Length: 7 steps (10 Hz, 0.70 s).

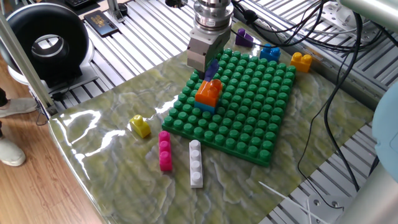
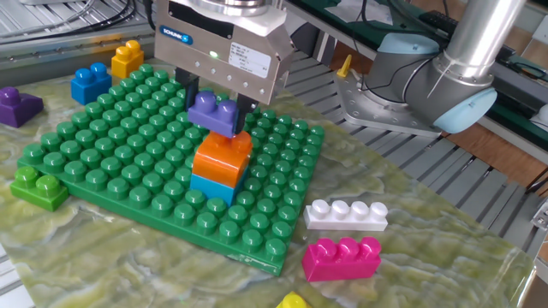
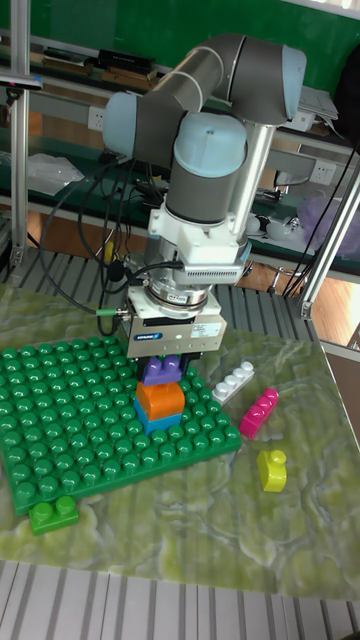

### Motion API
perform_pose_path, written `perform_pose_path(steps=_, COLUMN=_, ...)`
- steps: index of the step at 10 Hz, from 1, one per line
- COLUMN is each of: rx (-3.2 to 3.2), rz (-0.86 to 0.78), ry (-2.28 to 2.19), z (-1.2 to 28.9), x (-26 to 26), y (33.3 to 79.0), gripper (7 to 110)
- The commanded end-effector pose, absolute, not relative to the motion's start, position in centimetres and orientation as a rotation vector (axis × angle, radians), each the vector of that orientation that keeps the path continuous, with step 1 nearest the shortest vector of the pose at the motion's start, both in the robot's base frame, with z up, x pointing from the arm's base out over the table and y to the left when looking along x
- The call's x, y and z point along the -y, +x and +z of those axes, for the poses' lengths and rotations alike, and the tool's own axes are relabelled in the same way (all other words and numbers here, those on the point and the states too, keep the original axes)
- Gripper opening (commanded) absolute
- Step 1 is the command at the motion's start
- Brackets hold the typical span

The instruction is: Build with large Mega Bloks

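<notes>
The gripper (image 2: 214,107) sits in the upper middle of the other fixed view, its 2 dark fingers pinching a purple block (image 2: 214,112). That block rests on or just above the orange block (image 2: 223,156); contact cannot be told. The orange block is stacked on a light blue block (image 2: 211,187), and the stack stands on the green baseplate (image 2: 103,145), toward its right half in this view.

Bare studs surround the stack on every side. A small green block (image 2: 38,188) touches the baseplate's lower left corner. Past the far left edge stand a blue block (image 2: 89,83) and a yellow-orange block (image 2: 127,58), with another purple block (image 2: 19,106) at the frame's left border.

Right of the baseplate's near corner lie a white 4-stud block (image 2: 346,213) and a pink block (image 2: 341,257), close together but apart. A yellow block (image 1: 140,126) sits alone on the mat (image 1: 112,168) in the one fixed view, left of the baseplate, with open mat around it.
</notes>
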<state>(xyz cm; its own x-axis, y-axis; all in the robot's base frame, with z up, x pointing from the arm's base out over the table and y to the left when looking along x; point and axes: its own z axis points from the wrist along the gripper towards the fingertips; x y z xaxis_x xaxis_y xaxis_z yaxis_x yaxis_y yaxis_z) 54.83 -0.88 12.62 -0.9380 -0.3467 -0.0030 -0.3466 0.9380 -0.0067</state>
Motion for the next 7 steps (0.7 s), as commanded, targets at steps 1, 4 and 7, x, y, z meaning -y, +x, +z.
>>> perform_pose_path(steps=1, rx=-3.094, rz=-0.043, ry=-0.558, z=12.7, x=1.6, y=53.5, gripper=7)
perform_pose_path(steps=4, rx=-3.078, rz=0.002, ry=-0.572, z=12.5, x=1.2, y=52.7, gripper=7)
perform_pose_path(steps=7, rx=-3.052, rz=0.020, ry=-0.589, z=12.4, x=0.3, y=54.0, gripper=7)
